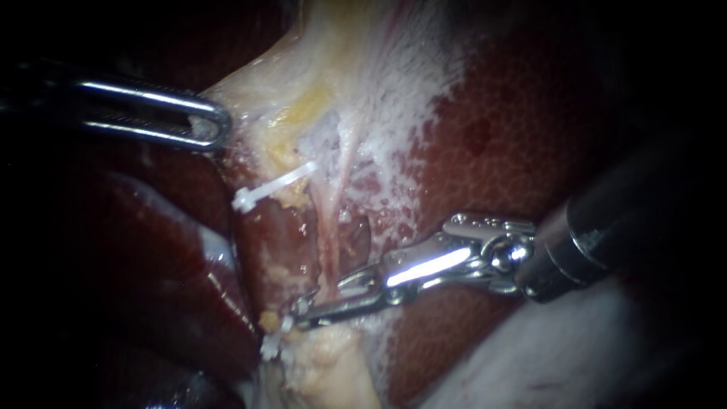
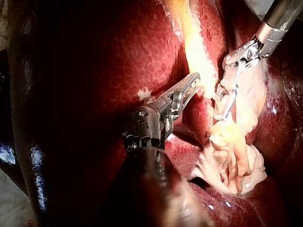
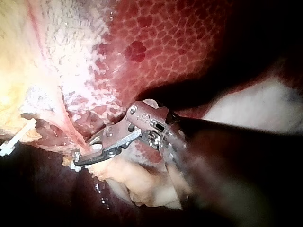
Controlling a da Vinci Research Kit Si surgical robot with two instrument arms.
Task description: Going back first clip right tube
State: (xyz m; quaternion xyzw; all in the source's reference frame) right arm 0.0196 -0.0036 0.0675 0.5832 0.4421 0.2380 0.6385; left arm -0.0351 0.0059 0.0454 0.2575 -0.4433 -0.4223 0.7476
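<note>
A thin pink tube [image 1: 330,227] runs down over pale fatty tissue between the liver lobes. My right instrument [image 1: 303,312] comes in from the right, its slim jaws lying across the tube's lower end with a narrow gap between them. A white clip [image 1: 276,338] sits just beyond their tips, also seen in the right wrist view as the clip [image 3: 73,165] at the right instrument [image 3: 79,161]. Higher up, a second white clip [image 1: 269,186] lies slantwise beside the tube. My left instrument [image 1: 212,126] is shut on the pale gallbladder edge [image 1: 250,91], holding it taut.
Dark red liver [image 1: 522,136] fills the right side, and another lobe [image 1: 174,250] lies at the lower left. A lump of yellowish fat [image 1: 333,371] sits below the jaws. In the left wrist view the right instrument [image 2: 227,105] lies ahead of the left instrument [image 2: 198,83].
</note>
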